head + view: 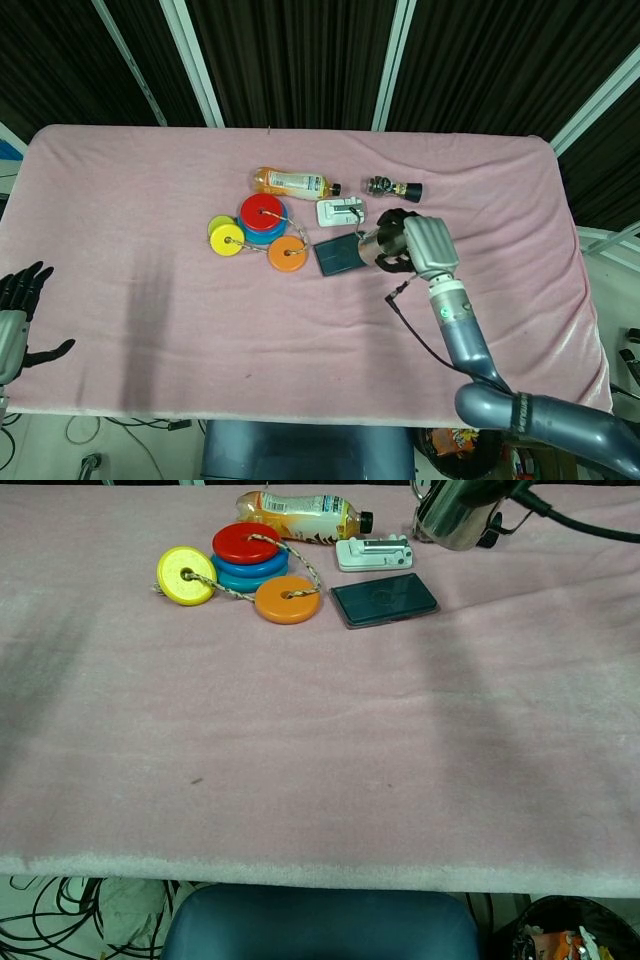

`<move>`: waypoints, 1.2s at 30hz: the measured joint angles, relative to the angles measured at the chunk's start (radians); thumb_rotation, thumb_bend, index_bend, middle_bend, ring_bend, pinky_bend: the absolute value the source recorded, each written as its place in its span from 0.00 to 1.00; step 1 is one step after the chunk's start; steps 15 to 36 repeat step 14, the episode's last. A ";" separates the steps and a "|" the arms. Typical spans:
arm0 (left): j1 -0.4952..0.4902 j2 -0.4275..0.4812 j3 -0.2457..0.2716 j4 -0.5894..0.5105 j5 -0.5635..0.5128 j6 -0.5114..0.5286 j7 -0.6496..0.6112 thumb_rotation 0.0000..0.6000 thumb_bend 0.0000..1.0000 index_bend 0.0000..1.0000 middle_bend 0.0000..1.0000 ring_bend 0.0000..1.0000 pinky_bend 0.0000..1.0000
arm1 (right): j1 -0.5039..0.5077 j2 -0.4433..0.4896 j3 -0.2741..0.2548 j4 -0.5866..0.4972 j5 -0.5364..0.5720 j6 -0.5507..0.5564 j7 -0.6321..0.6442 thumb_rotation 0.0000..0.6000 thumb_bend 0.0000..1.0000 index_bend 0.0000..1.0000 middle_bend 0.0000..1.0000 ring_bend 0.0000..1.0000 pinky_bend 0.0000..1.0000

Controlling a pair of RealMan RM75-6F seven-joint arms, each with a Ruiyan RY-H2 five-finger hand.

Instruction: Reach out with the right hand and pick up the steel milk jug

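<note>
Two hands show in the head view: the right hand (420, 243) wraps the steel milk jug (375, 243), tilted above the dark phone (338, 256)'s right edge; the left hand (18, 318) hovers spread at the near-left table (150, 200) corner. In the chest view the jug (452, 518) hangs clear of the cloth near the white charger (374, 553). Best to keep a firm grip and level the jug while lifting
</note>
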 measured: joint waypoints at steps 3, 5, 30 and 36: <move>0.002 0.000 0.001 0.001 0.003 0.004 -0.004 1.00 0.00 0.00 0.00 0.00 0.00 | -0.086 0.073 -0.056 -0.125 -0.083 0.051 0.049 1.00 0.44 0.77 0.67 0.71 0.81; 0.003 0.000 0.001 0.001 0.004 0.006 -0.006 1.00 0.00 0.00 0.00 0.00 0.00 | -0.138 0.110 -0.106 -0.178 -0.150 0.081 0.085 1.00 0.44 0.77 0.67 0.71 0.81; 0.007 -0.003 0.001 0.002 0.005 0.013 -0.003 1.00 0.00 0.00 0.00 0.00 0.00 | -0.282 0.183 -0.262 -0.253 -0.377 0.168 0.249 1.00 0.44 0.77 0.67 0.71 0.81; 0.007 -0.003 0.001 0.002 0.005 0.013 -0.003 1.00 0.00 0.00 0.00 0.00 0.00 | -0.282 0.183 -0.262 -0.253 -0.377 0.168 0.249 1.00 0.44 0.77 0.67 0.71 0.81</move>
